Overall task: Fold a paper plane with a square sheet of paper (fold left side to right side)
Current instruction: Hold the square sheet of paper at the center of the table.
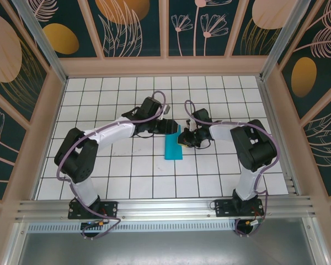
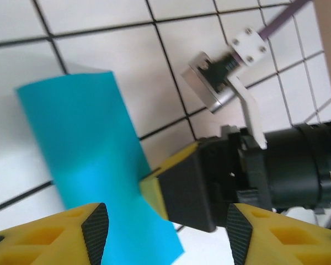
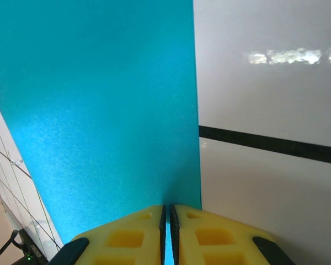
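The square sheet of paper (image 1: 172, 148), teal-blue, lies folded into a narrow upright strip on the white grid table (image 1: 127, 176). My right gripper (image 1: 183, 139) is nearly shut at the strip's right edge about midway along its length. In the right wrist view the yellow fingers (image 3: 127, 237) have the teal paper (image 3: 99, 110) between their pads. My left gripper (image 1: 170, 127) hovers at the strip's far end, open. Its view has the paper (image 2: 88, 160) below. The right gripper's yellow-and-black finger (image 2: 187, 187) lies between the left gripper's (image 2: 163, 232) spread jaws.
Wooden walls (image 1: 276, 110) with patterned panels fence the table on three sides. A metal rail (image 1: 165, 207) runs along the near edge by the arm bases. The right arm's wrist camera and purple cable (image 2: 231, 72) sit close above the left gripper's jaws.
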Robot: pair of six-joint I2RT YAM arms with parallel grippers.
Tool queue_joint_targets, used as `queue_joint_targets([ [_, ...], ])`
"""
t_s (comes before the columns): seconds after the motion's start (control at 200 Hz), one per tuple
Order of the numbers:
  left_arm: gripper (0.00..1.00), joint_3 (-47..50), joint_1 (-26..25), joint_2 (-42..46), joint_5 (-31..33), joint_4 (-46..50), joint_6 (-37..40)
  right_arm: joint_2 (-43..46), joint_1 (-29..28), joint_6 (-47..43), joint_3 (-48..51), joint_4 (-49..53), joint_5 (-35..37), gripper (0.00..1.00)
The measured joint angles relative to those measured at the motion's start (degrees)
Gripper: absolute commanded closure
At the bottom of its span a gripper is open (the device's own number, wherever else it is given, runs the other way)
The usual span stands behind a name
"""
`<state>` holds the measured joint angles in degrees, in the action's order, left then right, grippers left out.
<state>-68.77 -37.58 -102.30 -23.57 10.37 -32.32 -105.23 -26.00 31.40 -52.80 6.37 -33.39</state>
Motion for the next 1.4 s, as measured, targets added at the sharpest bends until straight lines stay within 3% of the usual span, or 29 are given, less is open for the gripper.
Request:
queue_joint_targets([
  [0.245, 0.4, 0.9, -0.9, -5.6, -4.5, -3.5, -2.2, -0.5, -0.2, 0.0, -0.6, 0.1, 0.0, 0.84],
  [0.846, 0.4, 3.8, -0.1, -8.7, -0.1, -3.3, -1.7, -0.6, -0.3, -1.1, -1.1, 1.0, 0.4, 0.84],
  [1.401, 0.4, 6.2, 0.5, -8.5, -1.7, -7.2, -1.6, 0.7, 0.3, -1.1, -1.2, 1.3, 0.4, 0.84],
])
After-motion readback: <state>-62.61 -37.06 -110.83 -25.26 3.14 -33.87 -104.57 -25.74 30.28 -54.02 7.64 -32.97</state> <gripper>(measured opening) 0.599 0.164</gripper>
